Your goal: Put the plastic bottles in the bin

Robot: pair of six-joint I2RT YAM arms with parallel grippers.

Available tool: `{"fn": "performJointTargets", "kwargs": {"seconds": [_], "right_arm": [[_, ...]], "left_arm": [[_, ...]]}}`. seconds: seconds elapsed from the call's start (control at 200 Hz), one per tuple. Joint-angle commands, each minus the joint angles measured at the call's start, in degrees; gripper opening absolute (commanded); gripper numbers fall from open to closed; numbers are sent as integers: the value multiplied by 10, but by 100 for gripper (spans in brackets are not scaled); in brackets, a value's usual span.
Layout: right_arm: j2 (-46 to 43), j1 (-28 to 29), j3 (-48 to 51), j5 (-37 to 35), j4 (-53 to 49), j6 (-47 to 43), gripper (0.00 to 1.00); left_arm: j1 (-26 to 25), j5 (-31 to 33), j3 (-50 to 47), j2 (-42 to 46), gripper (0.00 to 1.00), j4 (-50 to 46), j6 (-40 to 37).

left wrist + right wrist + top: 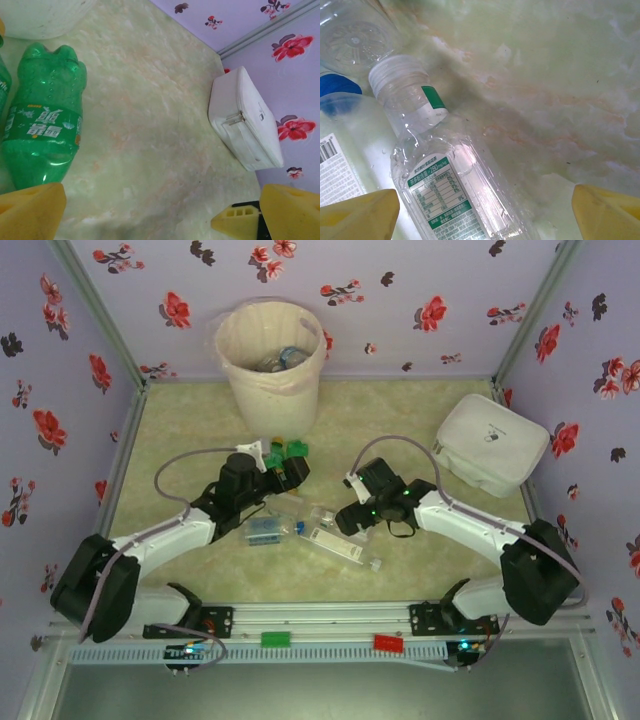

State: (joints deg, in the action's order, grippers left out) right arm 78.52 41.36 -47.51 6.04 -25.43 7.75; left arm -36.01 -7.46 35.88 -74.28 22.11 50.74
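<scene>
Right end effector (480,215): jaws wide apart, nothing clamped. A clear white-capped bottle (445,185) lies on the table (560,100) between them, close to the left-hand finger.
- Handling: looks empty, light and thin-walled, with droplets inside. Probably slick and crushable. Take it mid-body at the label, not the tapering neck.
- Just beyond it, two more: a blue-capped bottle (340,95) and a clear bottle seen base-on (355,35).

Left end effector (160,220): fully open, empty. Two green bottles lie ahead-left.

Far ahead: the bin (270,355), bottles already inside. One white box (490,445) ahead-right.
</scene>
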Motion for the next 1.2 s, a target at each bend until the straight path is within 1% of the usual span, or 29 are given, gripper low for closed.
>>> {"fn": "performJointTargets", "kwargs": {"seconds": [0.0,0.37,0.435,0.54,0.72,0.885,1.055,1.195], "right_arm": [[23,4,13,4,9,21,90],[80,6,-8,-21,2,37,89],[88,7,-10,-24,2,39,91],[86,10,-8,-27,3,43,97],[56,20,2,-32,11,53,99],[50,21,15,-58,26,57,99],[90,22,8,-42,44,70,96],[113,22,8,-53,57,79,93]], "left_arm": [[0,3,24,-9,100,40,10],[0,3,-7,-9,100,50,32],[0,4,-5,-10,100,50,30],[0,4,2,-14,100,50,27],[0,2,6,-22,100,53,29],[0,1,4,-25,100,56,31],[0,1,2,-22,100,56,32],[0,2,1,-19,100,55,32]]}}
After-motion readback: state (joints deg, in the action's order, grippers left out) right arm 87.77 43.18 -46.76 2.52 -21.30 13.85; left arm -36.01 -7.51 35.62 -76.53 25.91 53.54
